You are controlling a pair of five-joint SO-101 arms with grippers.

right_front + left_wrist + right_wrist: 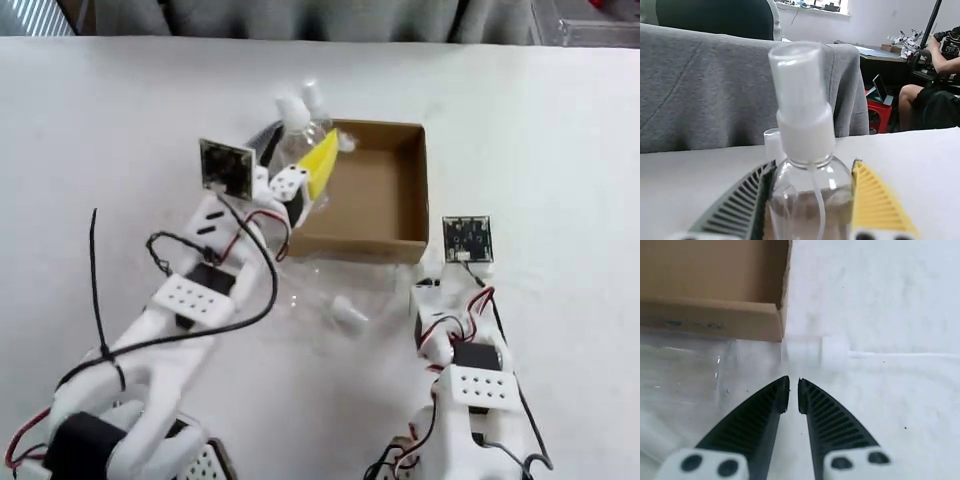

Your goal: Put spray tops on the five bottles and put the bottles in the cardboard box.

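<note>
Bottle [805, 197]: clear, round and smooth plastic. It is held upright between the fingers of the left claw [812, 167].
Spray top [800, 110]: white and shaped like a tube, with a see-through cap. It is set on the bottle's neck, above the claw's tips. A thin tube is seen hanging inside the bottle.
Left claw: one dark grey finger and one yellow finger, both ribbed. The bottle's shoulders are pinched between them.
Left arm: stretched out long over the white table [550, 130].
Cardboard box [360, 245]: brown, square, with an open top. It is found just beside the left claw and just ahead and to the left of the right claw [792, 390].
Right claw: two black ribbed fingers, pressed almost together, with only a thin slit left. Nothing is held.
Loose spray top [820, 352]: white, laid on its side just ahead of the right claw's tips, near the box corner.
Lying bottle [685, 370]: clear, laid flat along the box wall, to the left of the right claw.
Right arm: folded short, with the claw pointed down at the table.
</note>
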